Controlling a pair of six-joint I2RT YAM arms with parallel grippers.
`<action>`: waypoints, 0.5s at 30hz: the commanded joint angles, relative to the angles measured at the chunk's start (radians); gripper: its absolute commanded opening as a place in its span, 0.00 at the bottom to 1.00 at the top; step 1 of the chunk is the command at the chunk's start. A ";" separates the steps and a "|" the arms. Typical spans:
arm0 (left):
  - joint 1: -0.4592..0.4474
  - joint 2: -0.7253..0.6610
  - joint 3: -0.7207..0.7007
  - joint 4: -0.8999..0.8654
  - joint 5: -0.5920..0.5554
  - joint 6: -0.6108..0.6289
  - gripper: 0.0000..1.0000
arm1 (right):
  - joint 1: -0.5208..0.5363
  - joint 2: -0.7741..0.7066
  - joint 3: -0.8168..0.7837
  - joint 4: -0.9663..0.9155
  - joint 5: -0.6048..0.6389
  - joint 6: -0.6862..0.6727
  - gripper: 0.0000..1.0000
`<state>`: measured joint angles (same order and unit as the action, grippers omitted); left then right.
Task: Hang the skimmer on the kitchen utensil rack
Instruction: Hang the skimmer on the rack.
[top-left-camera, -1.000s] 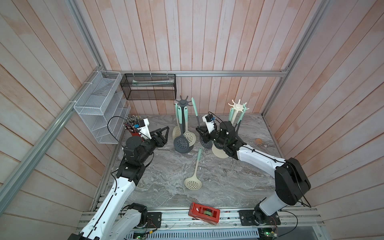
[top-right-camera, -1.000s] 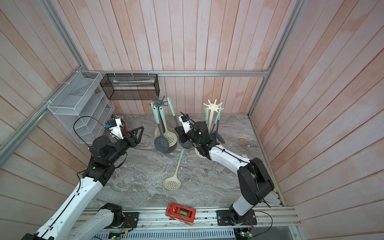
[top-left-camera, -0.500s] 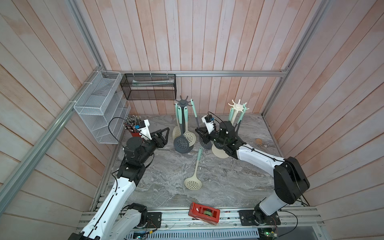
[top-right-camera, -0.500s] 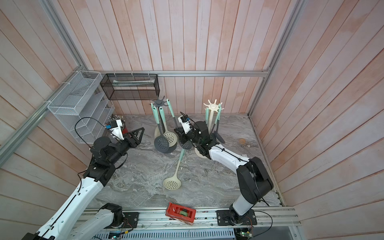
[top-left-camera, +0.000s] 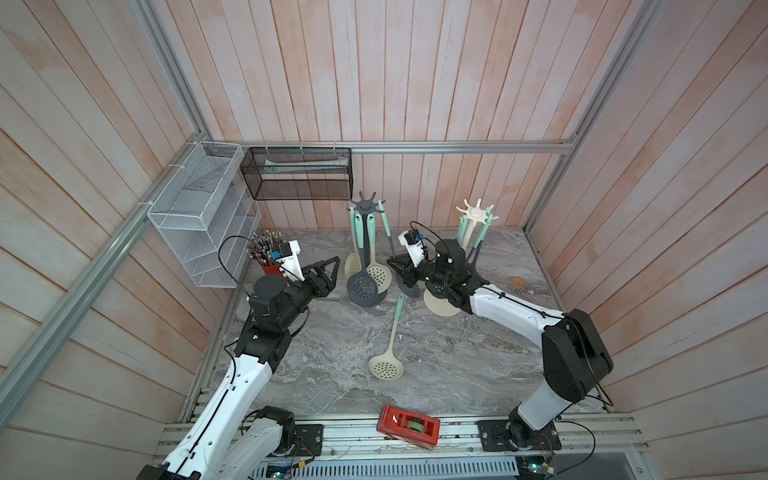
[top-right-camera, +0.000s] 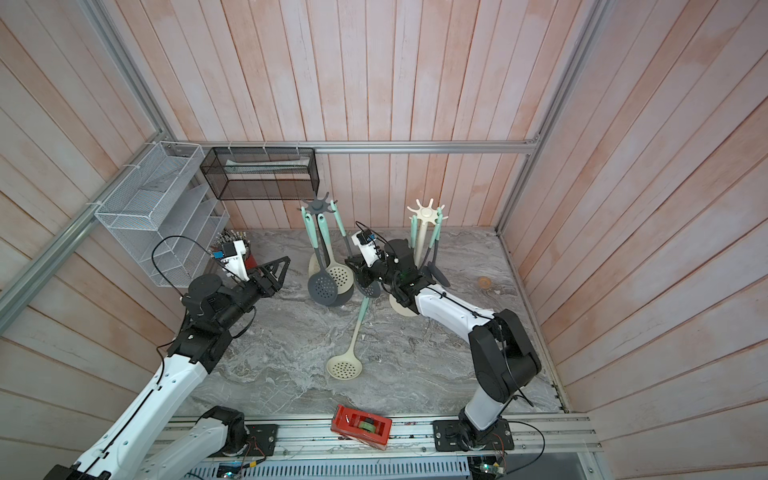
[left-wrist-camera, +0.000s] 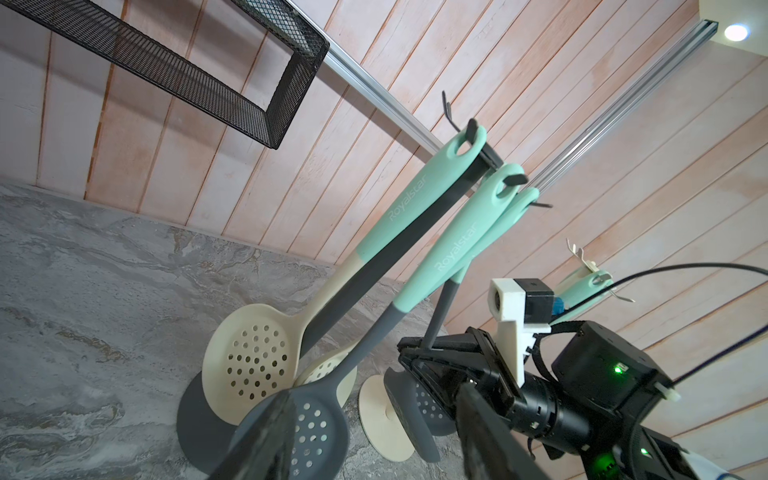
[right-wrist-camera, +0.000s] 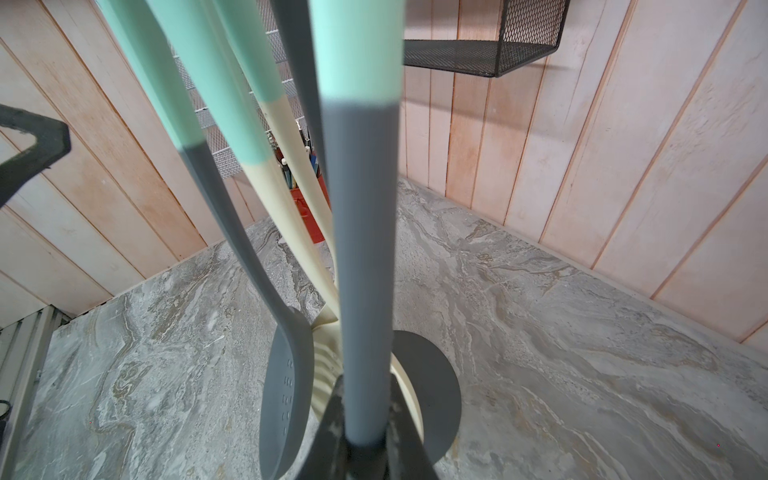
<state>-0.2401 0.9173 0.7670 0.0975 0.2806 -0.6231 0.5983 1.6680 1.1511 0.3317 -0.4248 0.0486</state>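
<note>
Skimmer (right-wrist-camera: 365, 249) is pinched at its neck by the right gripper (right-wrist-camera: 365, 444), at three o'clock of the rack (top-left-camera: 365, 205). Seat its loop fully over the hook (left-wrist-camera: 540, 204) before releasing; the left gripper (top-left-camera: 330, 274) hangs spread.

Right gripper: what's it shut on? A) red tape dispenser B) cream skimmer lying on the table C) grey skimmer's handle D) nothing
C: the right wrist view shows the right gripper clamped on the handle of the grey skimmer; the cream skimmer lies loose on the table.

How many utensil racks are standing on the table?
2. The grey rack stands at the back centre of the table; the cream rack stands beside it, on its right. None seems hidden.
</note>
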 joint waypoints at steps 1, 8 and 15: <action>0.006 -0.013 -0.021 0.026 0.015 -0.007 0.63 | 0.000 0.017 0.024 -0.048 -0.013 -0.018 0.21; 0.006 -0.014 -0.026 0.036 0.023 -0.013 0.63 | -0.005 0.024 0.028 -0.045 0.034 0.013 0.42; 0.007 -0.015 -0.029 0.037 0.024 -0.013 0.63 | -0.005 0.028 0.034 -0.050 0.050 0.025 0.47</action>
<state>-0.2386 0.9150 0.7525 0.1116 0.2878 -0.6331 0.5983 1.6760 1.1530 0.2928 -0.3965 0.0605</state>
